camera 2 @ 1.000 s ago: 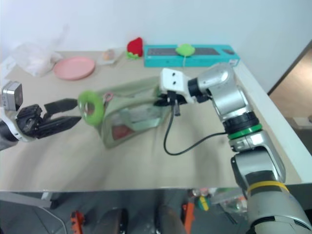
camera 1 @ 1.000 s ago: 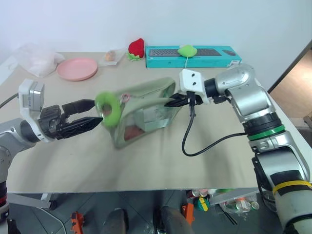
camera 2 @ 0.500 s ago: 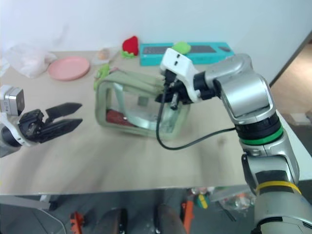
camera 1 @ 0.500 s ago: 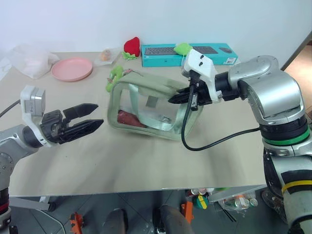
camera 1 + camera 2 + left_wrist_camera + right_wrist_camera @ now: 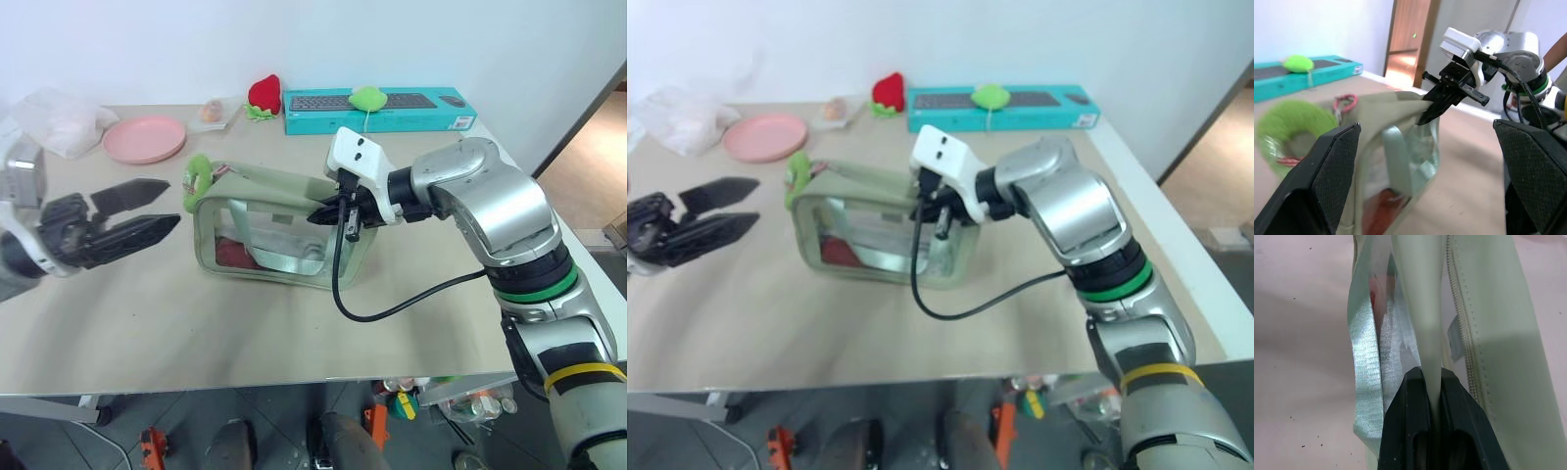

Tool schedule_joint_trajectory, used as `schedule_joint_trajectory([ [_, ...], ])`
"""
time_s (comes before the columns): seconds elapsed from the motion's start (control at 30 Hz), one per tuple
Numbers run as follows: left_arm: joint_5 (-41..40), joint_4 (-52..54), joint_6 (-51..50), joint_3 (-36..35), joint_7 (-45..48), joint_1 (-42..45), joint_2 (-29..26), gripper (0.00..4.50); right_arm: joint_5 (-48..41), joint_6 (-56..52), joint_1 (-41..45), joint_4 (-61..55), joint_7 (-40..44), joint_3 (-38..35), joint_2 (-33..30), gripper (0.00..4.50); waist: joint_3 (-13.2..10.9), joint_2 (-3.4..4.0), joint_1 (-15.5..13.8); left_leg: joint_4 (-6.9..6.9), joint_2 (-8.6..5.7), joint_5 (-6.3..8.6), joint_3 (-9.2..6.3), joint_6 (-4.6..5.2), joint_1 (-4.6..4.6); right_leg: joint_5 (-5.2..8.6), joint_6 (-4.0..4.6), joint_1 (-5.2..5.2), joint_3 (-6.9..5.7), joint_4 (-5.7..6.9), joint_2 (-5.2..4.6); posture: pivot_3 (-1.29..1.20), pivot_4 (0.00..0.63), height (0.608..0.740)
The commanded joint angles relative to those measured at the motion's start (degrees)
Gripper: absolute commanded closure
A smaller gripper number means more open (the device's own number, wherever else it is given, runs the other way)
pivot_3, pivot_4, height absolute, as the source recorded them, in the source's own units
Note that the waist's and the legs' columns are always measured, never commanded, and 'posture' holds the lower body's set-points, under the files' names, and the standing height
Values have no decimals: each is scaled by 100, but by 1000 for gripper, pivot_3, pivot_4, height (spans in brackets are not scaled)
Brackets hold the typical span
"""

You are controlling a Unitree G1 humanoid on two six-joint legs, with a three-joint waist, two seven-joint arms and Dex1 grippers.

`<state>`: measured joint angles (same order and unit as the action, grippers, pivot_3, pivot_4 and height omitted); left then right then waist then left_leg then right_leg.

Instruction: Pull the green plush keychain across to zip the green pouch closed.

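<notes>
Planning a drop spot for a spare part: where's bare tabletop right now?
Free: the near strip of table in front of the green pouch, and the patch between the pouch and the pink plate. Crowded: the back edge, with the teal keyboard box, red strawberry plush and plastic bag.

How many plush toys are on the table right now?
3: the green plush keychain at the green pouch's left end, a red strawberry plush by the teal keyboard box, and a lime-green plush on that box.

Fabric green pouch (image 5: 284, 220); fuzzy green plush keychain (image 5: 199, 174)
</notes>
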<state>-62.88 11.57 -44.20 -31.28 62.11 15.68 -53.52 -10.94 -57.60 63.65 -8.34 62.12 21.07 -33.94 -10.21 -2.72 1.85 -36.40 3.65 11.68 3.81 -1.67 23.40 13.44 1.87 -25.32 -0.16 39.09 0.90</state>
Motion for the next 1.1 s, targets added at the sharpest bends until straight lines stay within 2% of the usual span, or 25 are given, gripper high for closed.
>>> schedule_joint_trajectory([
  [0.03,40,-106,-14,-189,197,-80,-203,0,-62,128,67,45,-80,-84,33,4433,0,0,0,0,0,0,-1,0,0,0,0,0,-2,0,0,0,150,740],
  [0.07,63,-82,17,-135,201,-77,-186,0,-73,164,65,97,-109,-114,69,4433,0,0,0,-1,0,0,-1,0,1,0,1,0,-3,0,0,0,150,740],
  [0.1,73,-54,39,-81,182,-59,-153,0,-97,201,53,125,-120,-148,96,3931,0,-1,0,-2,1,0,-1,0,1,-1,1,0,-2,0,-2,0,150,740],
  [0.13,81,-39,52,-48,168,-45,-129,0,-117,229,44,143,-127,-170,113,3762,0,-1,0,-2,1,0,0,0,1,-1,1,1,-2,0,-2,0,150,740],
  [0.23,89,50,94,106,99,-1,14,0,-206,308,31,154,-117,-190,151,2869,0,-1,-1,-2,0,0,1,0,3,-1,1,0,0,0,-5,0,150,740],
  [0.37,98,26,106,248,78,94,132,0,-507,109,-17,273,-55,-364,181,1456,1,-2,1,-1,-1,0,2,0,5,0,0,0,0,-1,-6,0,150,740],
  [0.53,133,-37,123,401,102,180,210,0,-1820,-423,179,420,488,-1641,24,1456,0,-1,-3,-1,-1,0,0,0,4,-1,1,0,0,-1,-5,0,150,740],
  [0.63,98,-86,85,381,99,181,251,0,-2138,-127,-52,377,737,-2313,-549,1456,-1,1,-27,-1,-3,1,-2,1,11,1,-2,-1,-2,-3,-6,0,150,740],
  [0.83,-85,5,-89,447,163,229,262,0,-1779,862,-1290,135,654,-2481,-1374,1456,3,-6,-40,-1,-8,16,3,11,-2,12,-9,10,2,-12,-10,0,150,740],
  [0.97,-43,132,-120,670,264,307,262,0,-1693,1089,-1781,-16,522,-2415,-1483,1456,-6,10,-24,-1,-7,15,15,10,0,8,-11,1,16,-8,-6,0,150,740],
  [1.1,-28,92,-110,797,291,423,259,0,-1813,1028,-1909,-257,355,-2293,-1350,1456,-7,11,-11,0,-8,15,13,10,-3,8,-11,2,16,-7,5,0,150,740],
])
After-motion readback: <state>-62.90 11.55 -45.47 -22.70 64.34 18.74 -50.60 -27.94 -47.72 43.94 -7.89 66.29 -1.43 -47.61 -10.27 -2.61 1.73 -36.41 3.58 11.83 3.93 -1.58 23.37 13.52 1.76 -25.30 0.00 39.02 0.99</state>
